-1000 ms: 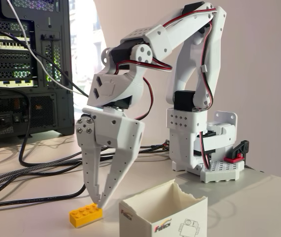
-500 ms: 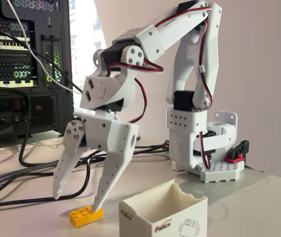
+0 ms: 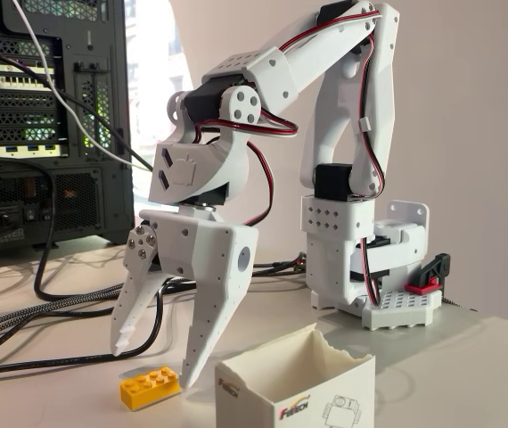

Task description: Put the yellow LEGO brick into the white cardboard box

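Observation:
The yellow LEGO brick [image 3: 150,388] lies flat on the table near the front edge of the fixed view. Just right of it stands the white cardboard box [image 3: 295,385], its jagged top open and a red-and-black logo on its front. My white gripper [image 3: 154,363] hangs directly above the brick with its fingers spread open. The left fingertip [image 3: 121,346] hovers a little above the brick's left end. The right fingertip [image 3: 188,379] comes down close beside the brick's right end. Nothing is held between them.
Black cables [image 3: 58,308] trail across the table on the left, in front of a computer tower [image 3: 45,125]. The arm's base [image 3: 361,259] stands behind the box, with a white studded plate and red piece [image 3: 410,303] at its right.
The gripper went from nearly shut at the brick to wide open, then turned and moved down a little. The brick slid slightly leftward and now lies free under the fingers.

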